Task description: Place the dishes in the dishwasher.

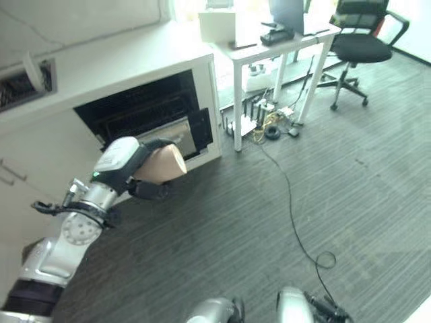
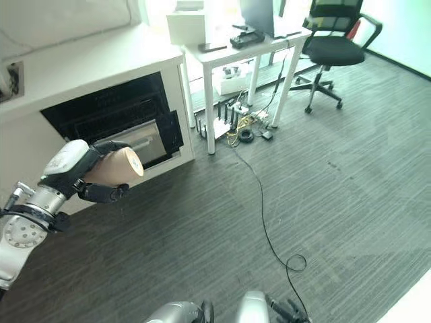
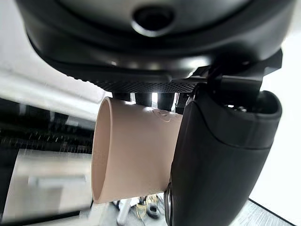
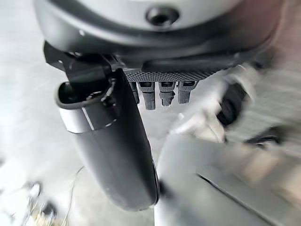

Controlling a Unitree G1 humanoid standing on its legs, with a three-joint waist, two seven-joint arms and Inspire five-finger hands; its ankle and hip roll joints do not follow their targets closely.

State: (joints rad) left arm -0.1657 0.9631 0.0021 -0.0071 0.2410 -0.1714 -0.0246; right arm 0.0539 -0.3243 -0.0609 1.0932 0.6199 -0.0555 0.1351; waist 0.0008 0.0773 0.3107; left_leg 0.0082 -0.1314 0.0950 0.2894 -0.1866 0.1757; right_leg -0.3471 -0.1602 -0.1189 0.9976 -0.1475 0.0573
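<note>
The cup (image 1: 161, 164), a plain beige tumbler, lies on its side in the left hand (image 1: 128, 165), whose fingers and thumb are clamped round its wall; the left wrist view shows the thumb (image 3: 221, 155) across one side and the open mouth pointing away from the palm. In the head views the cup hangs in the air just in front of the dishwasher (image 1: 145, 118), at about nine o'clock in the picture, its mouth turned toward the dark opening under the white counter (image 1: 108, 77). A pale panel (image 1: 178, 134) sits low in that opening, right behind the cup; whether it is a rack or part of the door I cannot tell.

The step in hand looks like carrying the cup up over the white counter. To do it well, keep the hold firm and level, lift it up and over the white counter, and clear the counter's edge before lowering. Let go only once the cup rests on something.

The right hand (image 4: 113, 155) shows in its own wrist view, fingers relaxed and holding nothing.

At one o'clock stand a white desk (image 1: 269, 44) and an office chair (image 1: 360, 47), well apart from the work.
</note>
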